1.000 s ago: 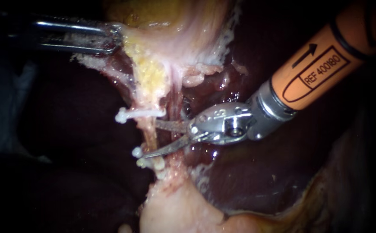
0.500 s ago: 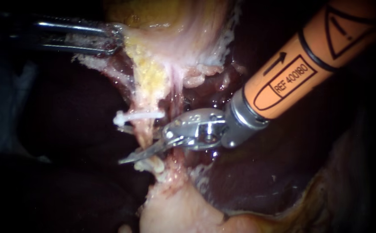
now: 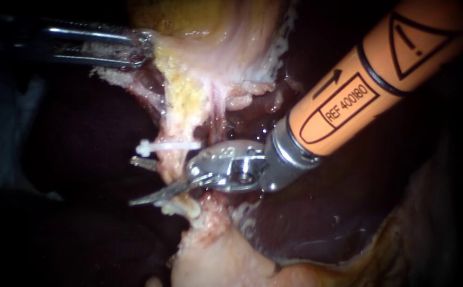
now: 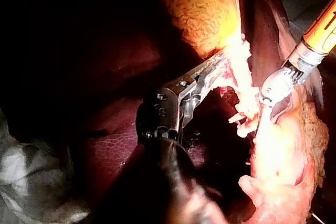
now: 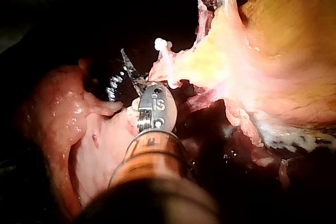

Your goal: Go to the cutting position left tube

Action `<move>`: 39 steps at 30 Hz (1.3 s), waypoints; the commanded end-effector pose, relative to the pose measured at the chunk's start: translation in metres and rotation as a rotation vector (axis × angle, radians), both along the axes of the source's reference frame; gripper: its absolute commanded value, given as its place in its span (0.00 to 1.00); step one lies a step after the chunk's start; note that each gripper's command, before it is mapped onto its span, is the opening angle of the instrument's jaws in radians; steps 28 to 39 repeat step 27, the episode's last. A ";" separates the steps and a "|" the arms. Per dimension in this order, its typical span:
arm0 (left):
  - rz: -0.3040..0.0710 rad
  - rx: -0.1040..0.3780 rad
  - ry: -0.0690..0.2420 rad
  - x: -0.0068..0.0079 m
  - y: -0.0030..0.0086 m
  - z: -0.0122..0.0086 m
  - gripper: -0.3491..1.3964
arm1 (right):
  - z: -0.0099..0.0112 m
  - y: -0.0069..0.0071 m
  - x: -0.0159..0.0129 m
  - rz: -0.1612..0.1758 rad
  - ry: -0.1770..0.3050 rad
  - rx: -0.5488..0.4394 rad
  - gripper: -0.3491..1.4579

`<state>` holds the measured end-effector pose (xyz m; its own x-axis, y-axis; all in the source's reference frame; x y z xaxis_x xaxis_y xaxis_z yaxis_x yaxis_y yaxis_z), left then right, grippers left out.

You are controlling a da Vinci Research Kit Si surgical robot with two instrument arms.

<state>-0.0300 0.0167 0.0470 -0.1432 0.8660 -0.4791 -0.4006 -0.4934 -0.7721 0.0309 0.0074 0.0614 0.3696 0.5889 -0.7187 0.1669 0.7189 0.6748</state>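
1. Right tool [image 3: 133, 182] has its blades spread open, straddling the left tube [image 3: 171, 159]: one tip peeks out behind it, the other crosses in front.
2. Blades sit between the upper clip [image 3: 170, 144] and the lower clips [image 3: 181, 208], close to both.
3. Beyond the tips, dark liver [image 3: 82, 133] and open room.
4. Left tool [image 3: 145, 48] is clamped on pale tissue [image 3: 159, 45] under the gallbladder [image 3: 188, 21].
5. Whether the blades touch the tube is hard to tell.
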 end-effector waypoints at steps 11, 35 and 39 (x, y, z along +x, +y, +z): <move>0.000 0.000 0.000 0.0000 0.0000 0.0000 0.00 | -0.0022 0.0001 0.0010 0.010 0.016 0.017 0.93; 0.000 0.000 0.000 -0.0001 0.0000 0.0000 0.00 | -0.0018 0.0001 0.0010 0.010 0.015 0.016 0.93; 0.000 0.000 0.000 -0.0001 0.0000 0.0000 0.00 | -0.0018 0.0001 0.0010 0.010 0.015 0.016 0.93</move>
